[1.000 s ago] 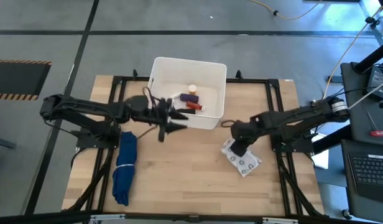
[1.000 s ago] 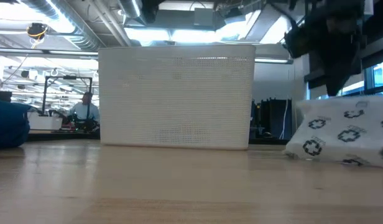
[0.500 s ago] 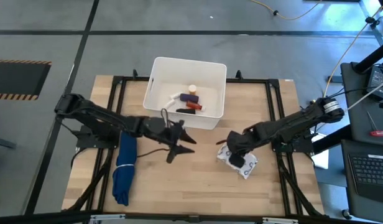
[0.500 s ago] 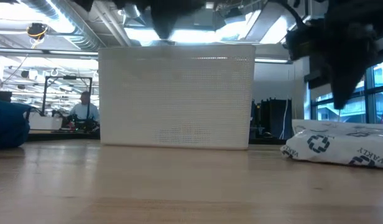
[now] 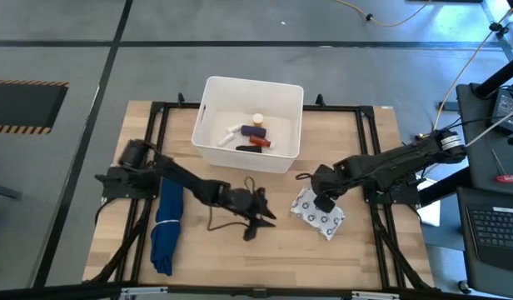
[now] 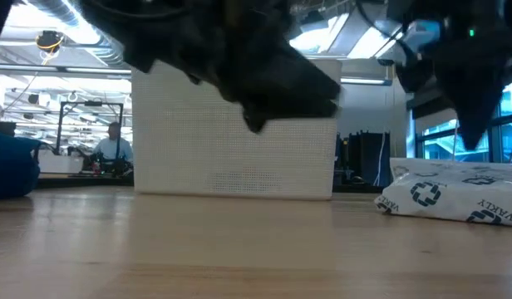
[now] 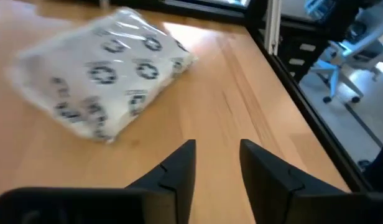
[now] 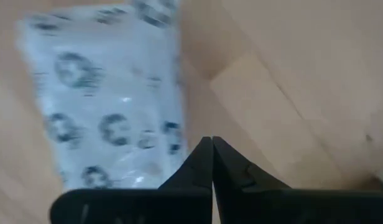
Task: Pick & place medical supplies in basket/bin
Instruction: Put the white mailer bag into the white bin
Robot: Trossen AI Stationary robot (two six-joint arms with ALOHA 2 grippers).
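One white tub (image 5: 208,137) is seen at the far middle of the table (image 5: 373,242). Inside it about six small items (image 5: 253,133) are counted, among them one vial (image 5: 258,121) with a white cap and one red tube (image 5: 258,142). One white packet (image 5: 320,212) with dark round marks is laid flat on the wood, outside the tub. The right gripper (image 5: 322,202) is held just over this packet, its fingers pressed together on nothing. The left gripper (image 5: 258,223) is held near the packet, its fingers a little apart and empty. One folded blue cloth (image 5: 166,223) is laid at the left.

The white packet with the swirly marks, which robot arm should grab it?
Probably the right. The right gripper hangs just over the white packet, though its fingers are shut. The left gripper is open but sits farther away.
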